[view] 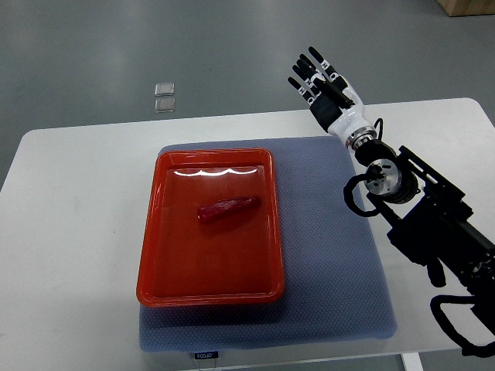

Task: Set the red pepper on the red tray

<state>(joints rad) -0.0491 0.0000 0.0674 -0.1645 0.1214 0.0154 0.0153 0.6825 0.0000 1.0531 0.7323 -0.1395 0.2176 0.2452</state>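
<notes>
White table (77,178) runs bare to the left and right of the grey-blue mat (332,255), and the mat shows a wide free strip right of the red tray (151,263). Inside the tray, slightly above its centre, lies the red pepper (228,209), long, dark red and wrinkled, its tip tilted toward the upper right. My right hand (325,89) hangs at the upper right of the frame, past the table's far edge, fingers (303,81) spread wide, holding nothing and touching nothing.
</notes>
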